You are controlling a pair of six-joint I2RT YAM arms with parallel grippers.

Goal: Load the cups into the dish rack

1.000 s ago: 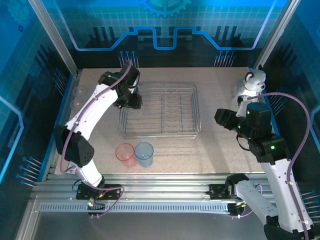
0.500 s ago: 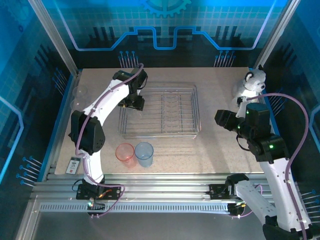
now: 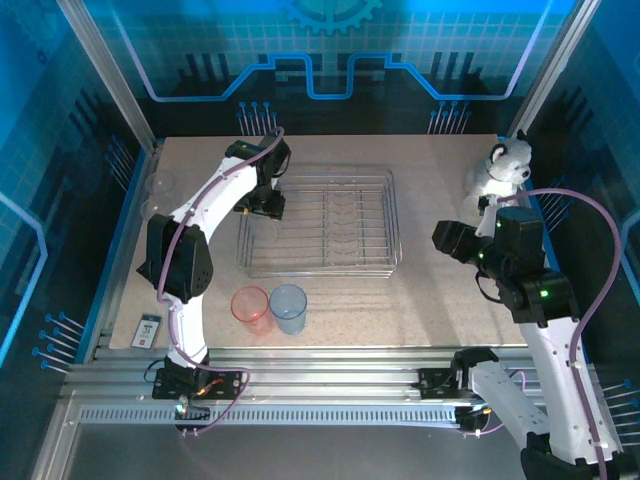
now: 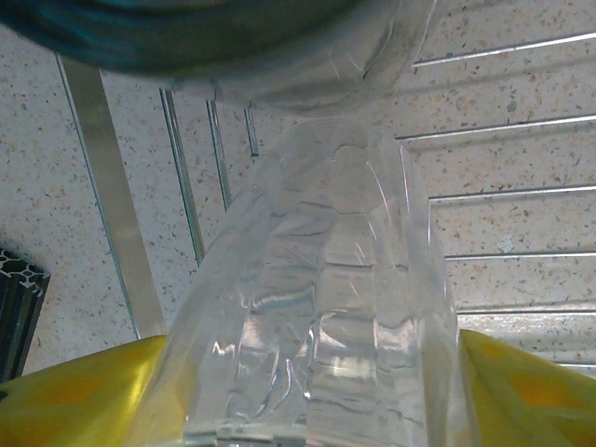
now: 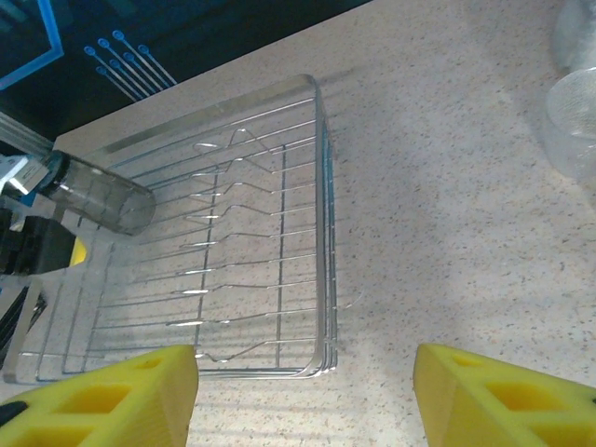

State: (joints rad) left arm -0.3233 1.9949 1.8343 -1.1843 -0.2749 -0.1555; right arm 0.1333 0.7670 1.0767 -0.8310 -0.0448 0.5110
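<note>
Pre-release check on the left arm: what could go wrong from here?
The left gripper holds the clear cup tilted, near the left rim of the dish rack; released there, it may roll or catch on the wires. The pink cup and blue cup stand side by side; grasping one could knock the other.

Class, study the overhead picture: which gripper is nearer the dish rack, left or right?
Left. The left gripper, shut on a clear cup, is at the left end of the rack. The right gripper is apart from it, off its right side.
</note>
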